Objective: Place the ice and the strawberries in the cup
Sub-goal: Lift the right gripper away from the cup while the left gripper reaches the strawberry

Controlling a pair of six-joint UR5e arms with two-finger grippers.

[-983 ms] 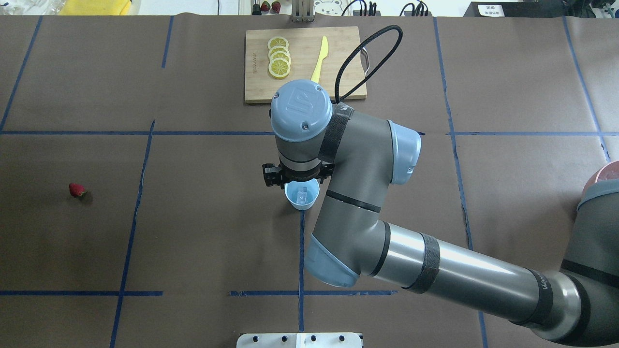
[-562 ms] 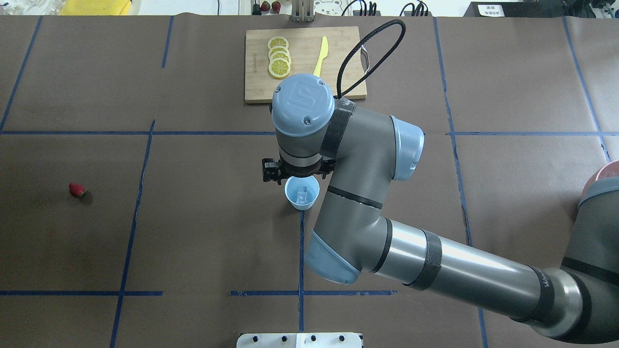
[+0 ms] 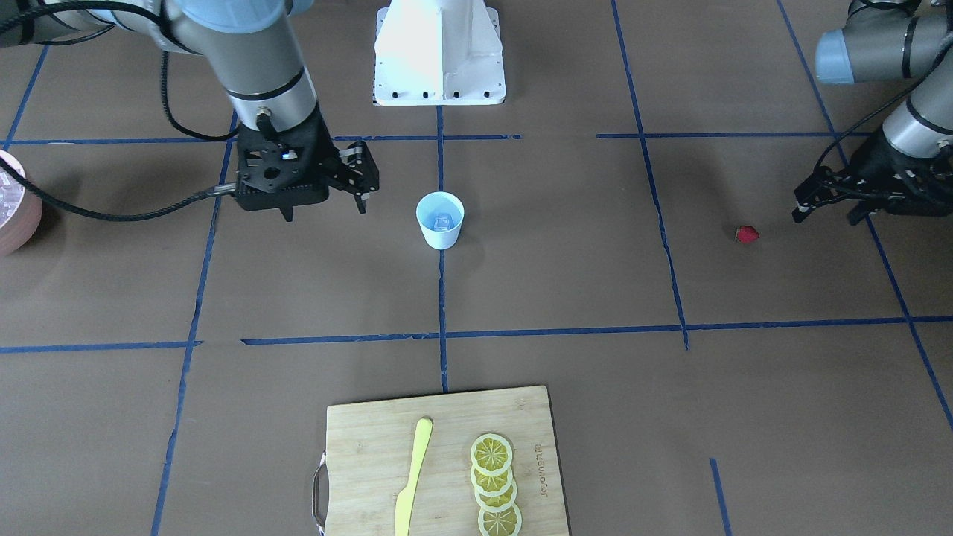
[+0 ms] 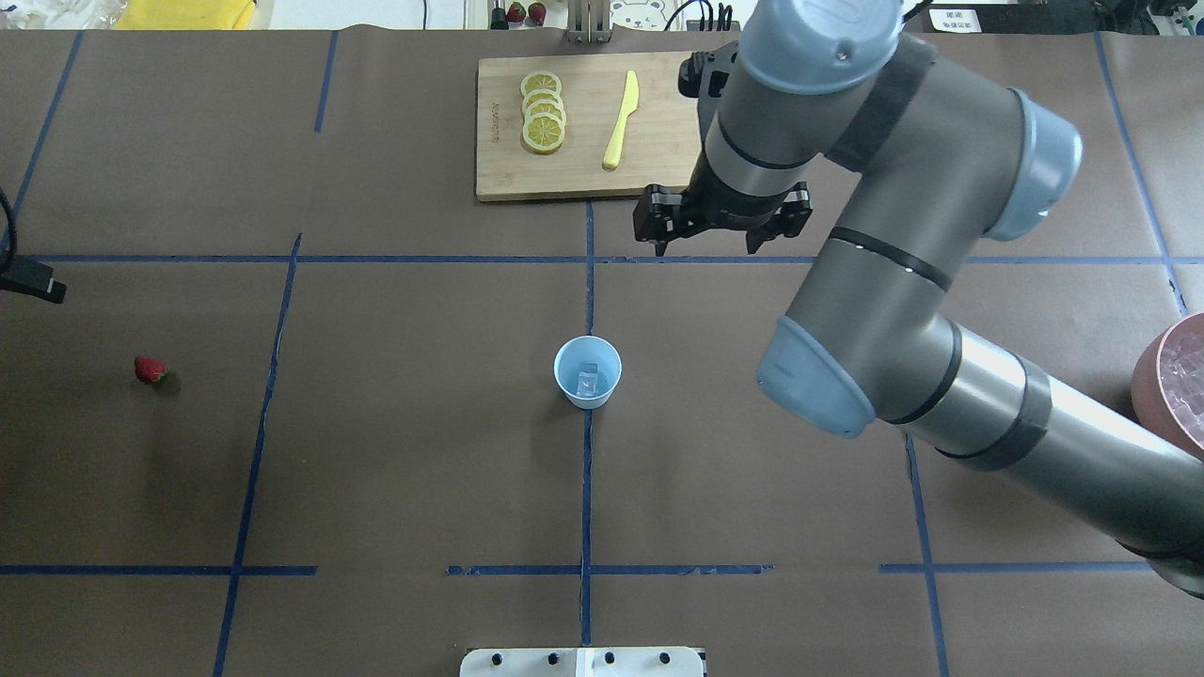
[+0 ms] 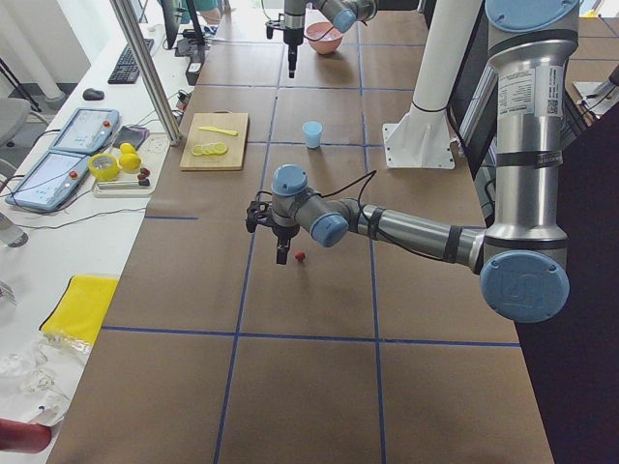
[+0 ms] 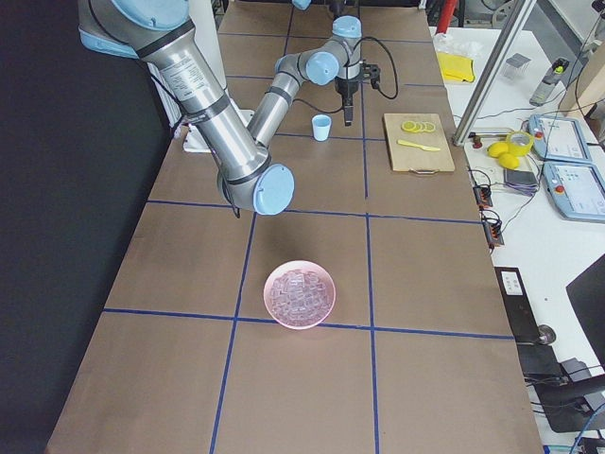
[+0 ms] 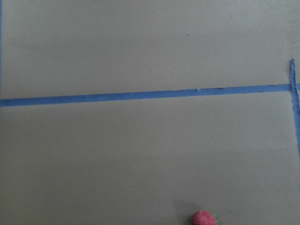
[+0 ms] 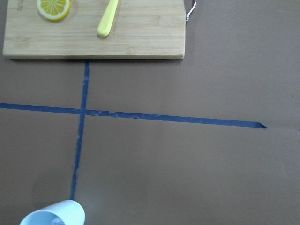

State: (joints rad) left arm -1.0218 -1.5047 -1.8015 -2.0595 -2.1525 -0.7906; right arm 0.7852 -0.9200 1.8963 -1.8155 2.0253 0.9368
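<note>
The pale blue cup (image 4: 588, 371) (image 3: 439, 219) stands upright mid-table with one ice cube (image 4: 588, 381) inside it. More ice (image 6: 300, 291) fills the pink bowl. The strawberry (image 4: 149, 369) (image 3: 746, 235) lies on the table far to the robot's left. My right gripper (image 4: 705, 246) (image 3: 325, 212) hangs open and empty, beyond the cup and to its right, near the cutting board's edge. My left gripper (image 3: 825, 216) is open and empty above the table, just beside the strawberry. In the left wrist view the strawberry (image 7: 204, 218) peeks in at the bottom edge.
A wooden cutting board (image 4: 591, 174) at the far middle carries lemon slices (image 4: 543, 113) and a yellow knife (image 4: 621, 120). The pink bowl (image 4: 1146, 376) (image 6: 269, 284) sits at the table's right side. The white robot base (image 3: 439, 52) is at the near edge.
My right arm has swung away from over the cup, going farther and to the right, toward the cutting board. The cup now stands uncovered. Part of the left arm has entered at the left edge.
</note>
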